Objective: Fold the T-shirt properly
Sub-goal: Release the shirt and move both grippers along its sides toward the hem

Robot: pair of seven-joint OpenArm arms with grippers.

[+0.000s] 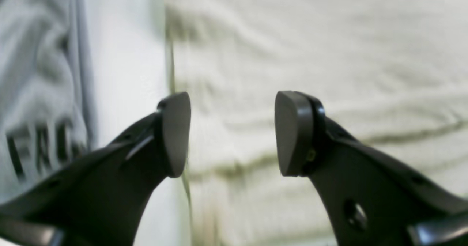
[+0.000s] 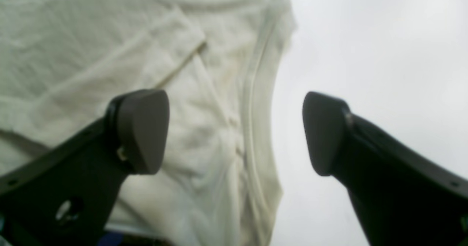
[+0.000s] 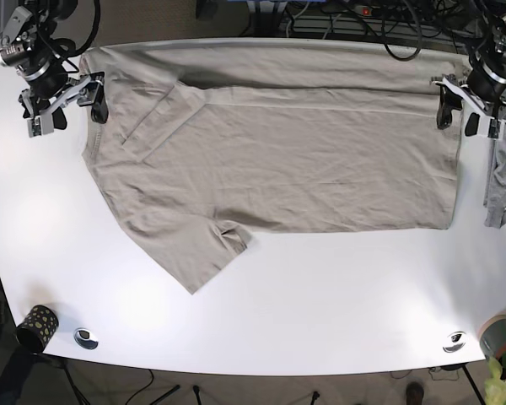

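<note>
Item: T-shirt (image 3: pixel 295 160), pale beige, spread flat and sideways across the far half of the white counter (image 3: pixel 320 295); the collar end lies toward 9 o'clock, the hem toward 3 o'clock, and one sleeve (image 3: pixel 198 253) splays toward 6 o'clock. The far long edge appears already turned in, with a sleeve lying folded on the body near 10 o'clock. Right claw (image 3: pixel 64 101): spread, holding nothing, poised at the collar-end edge; the wrist view shows its pads straddling the ribbed edge. Left claw (image 3: pixel 460 108): spread, holding nothing, poised over the hem edge at 2 o'clock. A second grey printed garment (image 3: pixel 504 169) lies just beside the hem at 3 o'clock. Step in hand, by judgement: approach for a paired grasp at opposite ends. Next move calls for both claws to descend, pinch the cloth edges only, and avoid catching the grey garment.
</note>
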